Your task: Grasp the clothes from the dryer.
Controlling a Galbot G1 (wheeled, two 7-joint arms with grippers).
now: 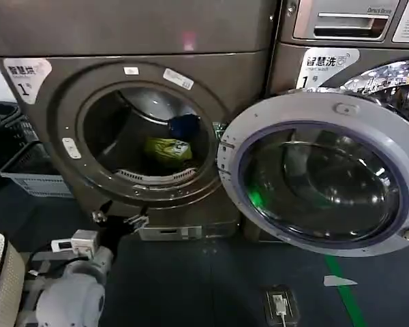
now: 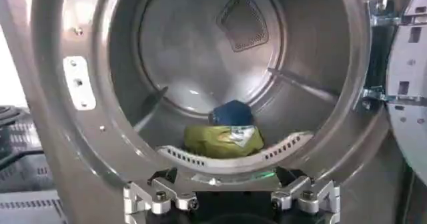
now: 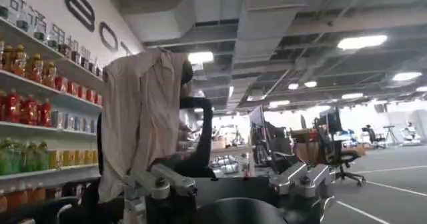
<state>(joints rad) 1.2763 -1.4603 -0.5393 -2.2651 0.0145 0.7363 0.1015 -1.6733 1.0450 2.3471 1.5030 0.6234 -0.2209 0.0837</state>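
Observation:
The bronze-brown dryer (image 1: 61,88) stands with its grey-rimmed glass door (image 1: 320,170) swung open to the right. On the drum floor lie the clothes: a yellow-green garment (image 1: 167,150) (image 2: 223,141) and, just behind it, a navy one (image 1: 184,125) (image 2: 231,112). My left gripper (image 1: 117,218) (image 2: 227,182) hangs open just outside the porthole's lower rim, facing the clothes and holding nothing. My right gripper (image 3: 230,179) is open and empty, pointed out at the room away from the dryer.
A second machine (image 1: 341,41) stands right of the dryer, partly behind the open door. A grey basket (image 1: 31,167) sits on the floor at the left. A green floor stripe (image 1: 344,289) and a small floor device (image 1: 279,304) lie below the door.

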